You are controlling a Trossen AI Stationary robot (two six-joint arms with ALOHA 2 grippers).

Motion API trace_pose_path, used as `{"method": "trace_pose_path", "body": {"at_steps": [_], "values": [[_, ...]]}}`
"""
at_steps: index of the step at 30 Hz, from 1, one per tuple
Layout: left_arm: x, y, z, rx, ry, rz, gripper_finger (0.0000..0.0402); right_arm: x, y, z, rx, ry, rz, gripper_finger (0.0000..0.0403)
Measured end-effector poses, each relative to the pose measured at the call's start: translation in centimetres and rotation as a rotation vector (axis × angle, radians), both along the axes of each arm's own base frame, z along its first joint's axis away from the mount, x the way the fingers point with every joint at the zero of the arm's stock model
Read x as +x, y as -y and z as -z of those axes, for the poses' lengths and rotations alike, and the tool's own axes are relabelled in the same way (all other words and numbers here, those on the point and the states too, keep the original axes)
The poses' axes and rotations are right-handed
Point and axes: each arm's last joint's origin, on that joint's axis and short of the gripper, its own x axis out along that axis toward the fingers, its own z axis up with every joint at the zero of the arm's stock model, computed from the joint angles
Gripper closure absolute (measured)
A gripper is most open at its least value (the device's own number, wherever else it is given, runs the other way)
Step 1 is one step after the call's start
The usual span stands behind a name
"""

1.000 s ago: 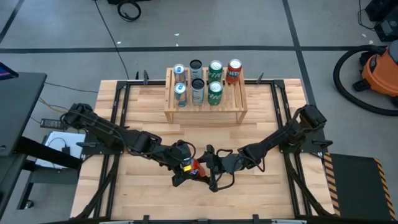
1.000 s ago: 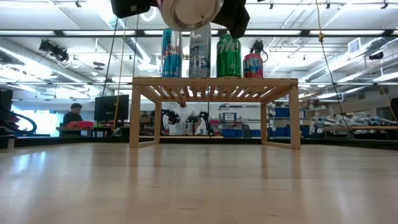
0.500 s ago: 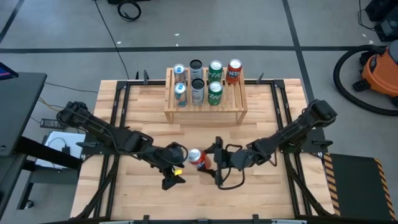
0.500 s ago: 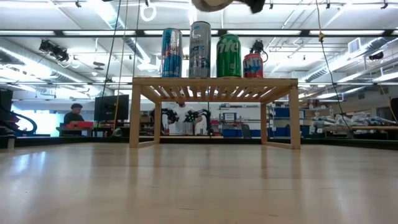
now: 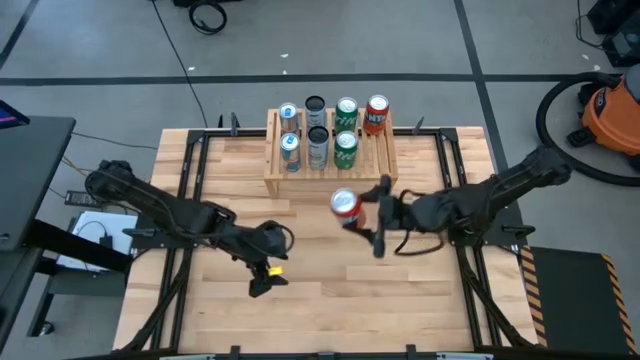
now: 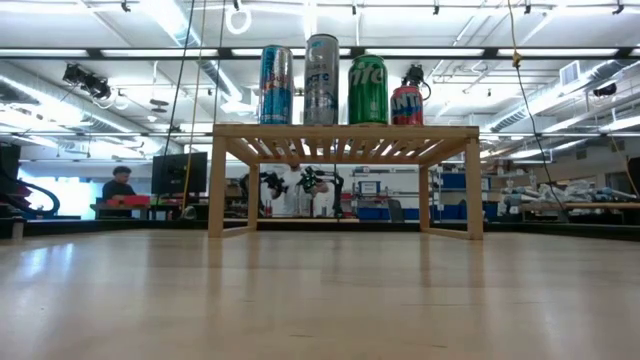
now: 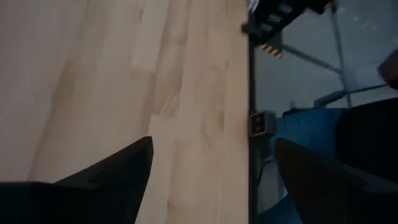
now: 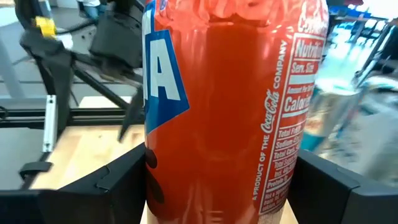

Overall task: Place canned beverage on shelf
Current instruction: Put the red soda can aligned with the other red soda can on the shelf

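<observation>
A red canned beverage hangs above the table, just in front of the shelf, with my right gripper shut on it. The can fills the right wrist view. The low light-wood shelf stands at the table's far middle. Several cans stand upright on its slatted top. My left gripper hangs open over the near left part of the table. Nothing is between its fingers, only bare tabletop below. My right gripper pinches the red can between its two fingers, one on each side of the can's round wall. The fingers reach in about level from the table's right side. The can stands roughly upright in the hold, lifted clear of the table.
On the shelf, blue, silver and green cans fill the front row, and a red one stands at the back right. The front right slot is bare. An orange vacuum sits on the floor beyond the right edge.
My right gripper has carried the red can up and toward the far edge, from the near middle of the table to just in front of the shelf. It has left the low view. My left gripper has drawn away from the can toward the table's near left.
</observation>
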Motion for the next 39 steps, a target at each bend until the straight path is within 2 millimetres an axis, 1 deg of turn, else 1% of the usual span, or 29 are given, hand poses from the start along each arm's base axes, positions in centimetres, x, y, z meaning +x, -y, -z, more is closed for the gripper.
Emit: {"method": "trace_pose_path", "body": {"at_steps": [7,11,14,16,19,24,28,34,39], "values": [[-2.4,-1.9,-2.9,0.042,0.117,-0.003,0.0067,-3.3,3.4,-2.5,-0.076,0.022,0.063,0.0093],[-3.8,-2.9,-4.3,0.047,0.180,-0.015,0.0067,-5.8,5.4,-4.0,-0.097,0.054,0.100,0.0093],[-4.8,-3.3,-5.1,0.051,0.219,-0.005,0.0067,-7.6,6.6,-4.6,-0.094,0.060,0.088,0.0093],[-5.3,-3.6,-5.5,0.067,0.237,0.011,0.0067,-8.5,7.2,-4.8,-0.091,0.062,0.077,0.0093],[-6.2,-4.0,-6.1,0.091,0.274,0.021,0.0067,-9.2,7.8,-5.0,-0.113,0.058,0.084,0.0093],[-7.5,-5.0,-7.2,0.111,0.336,0.004,0.0067,-9.8,8.9,-5.2,-0.187,0.046,0.104,0.0093],[-8.1,-5.8,-7.7,0.090,0.362,-0.030,0.0067,-10.9,10.0,-6.1,-0.191,0.116,0.117,0.0093],[-8.3,-5.9,-7.9,0.059,0.360,-0.054,0.0067,-13.3,10.6,-6.8,-0.156,0.188,0.074,0.0093],[-8.3,-5.9,-7.9,0.041,0.355,-0.065,0.0067,-16.7,10.4,-7.0,-0.118,0.226,0.086,0.0093]]}}
